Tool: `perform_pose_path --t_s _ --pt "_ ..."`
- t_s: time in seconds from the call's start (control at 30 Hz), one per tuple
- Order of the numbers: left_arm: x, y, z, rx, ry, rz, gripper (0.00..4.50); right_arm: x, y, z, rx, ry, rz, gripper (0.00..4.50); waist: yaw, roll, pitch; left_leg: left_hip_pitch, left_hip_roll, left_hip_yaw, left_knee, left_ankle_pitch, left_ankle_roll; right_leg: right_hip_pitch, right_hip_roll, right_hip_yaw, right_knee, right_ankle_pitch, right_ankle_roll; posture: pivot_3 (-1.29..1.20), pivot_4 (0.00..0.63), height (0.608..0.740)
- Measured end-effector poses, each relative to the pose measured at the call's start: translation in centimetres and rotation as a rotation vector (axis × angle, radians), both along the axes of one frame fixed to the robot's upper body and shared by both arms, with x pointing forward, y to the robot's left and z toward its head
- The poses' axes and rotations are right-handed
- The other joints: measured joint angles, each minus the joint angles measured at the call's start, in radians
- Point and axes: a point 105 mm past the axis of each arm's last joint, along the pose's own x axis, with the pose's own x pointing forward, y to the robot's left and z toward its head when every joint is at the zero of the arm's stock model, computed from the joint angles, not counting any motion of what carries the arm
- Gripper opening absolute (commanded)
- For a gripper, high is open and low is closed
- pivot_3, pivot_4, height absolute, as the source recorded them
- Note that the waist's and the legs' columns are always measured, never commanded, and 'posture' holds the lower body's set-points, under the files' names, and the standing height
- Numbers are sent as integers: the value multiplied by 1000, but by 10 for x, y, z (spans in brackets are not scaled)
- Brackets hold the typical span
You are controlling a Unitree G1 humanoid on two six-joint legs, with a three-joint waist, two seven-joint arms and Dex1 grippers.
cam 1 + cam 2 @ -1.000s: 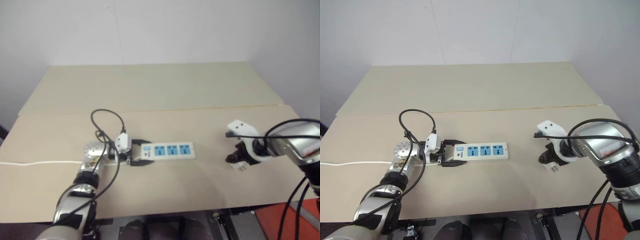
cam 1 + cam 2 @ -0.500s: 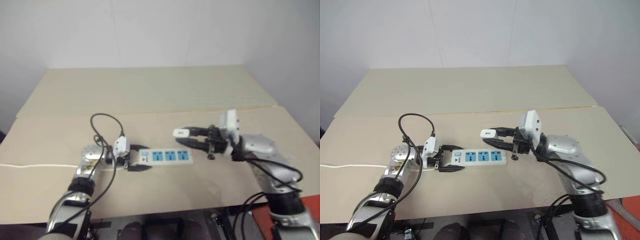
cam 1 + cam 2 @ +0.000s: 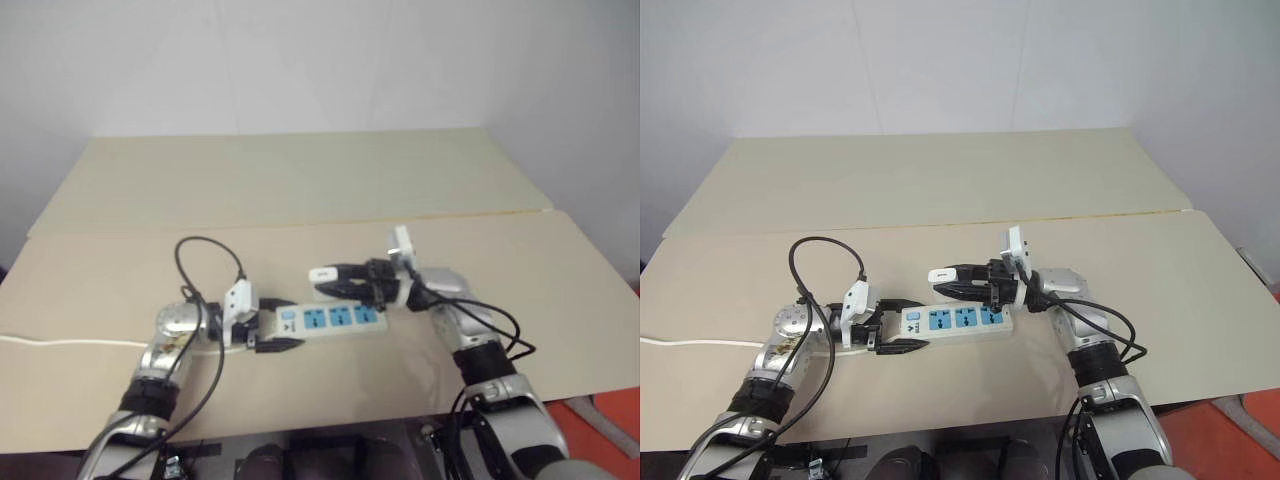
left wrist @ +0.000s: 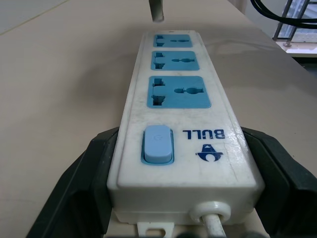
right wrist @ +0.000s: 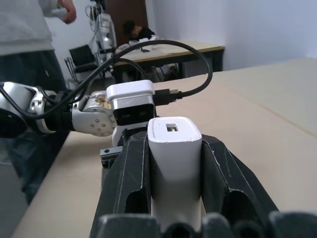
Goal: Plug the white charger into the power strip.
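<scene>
Step in hand: right gripper [image 3: 958, 281] pinches white charger [image 3: 944, 275] above power strip [image 3: 952, 320] on table. Left gripper [image 3: 902, 324] clamps strip's switch end. Next: line up prongs, lower into blue socket.

White power strip [image 4: 183, 148], blue sockets [image 4: 179, 91]

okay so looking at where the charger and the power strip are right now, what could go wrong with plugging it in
1. The right gripper holds the white charger upright above the power strip, but it likely needs lining up before its prongs can meet a socket.
2. The left gripper clasps only the strip's switch end; pressing on the far sockets might tip or swing it.
3. Both grippers are close and could collide.
</scene>
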Motion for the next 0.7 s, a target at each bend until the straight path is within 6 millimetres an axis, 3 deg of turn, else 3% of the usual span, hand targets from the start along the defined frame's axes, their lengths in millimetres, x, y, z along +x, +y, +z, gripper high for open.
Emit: perform_pose_path --t_s 0.53,0.7 --pt "-2 1 0 10 -5 12 3287 -1 27 -17 37 104 58 1093 -2 1 0 1 -1 0 -1 1 -2 -1 0 0 2 -1 -1 0 150 740" --pt "-3 3 1 10 -9 12 3287 5 25 -31 17 133 29 1093 -3 1 0 1 -1 1 -2 1 -2 -1 0 0 2 -1 -2 0 150 740"
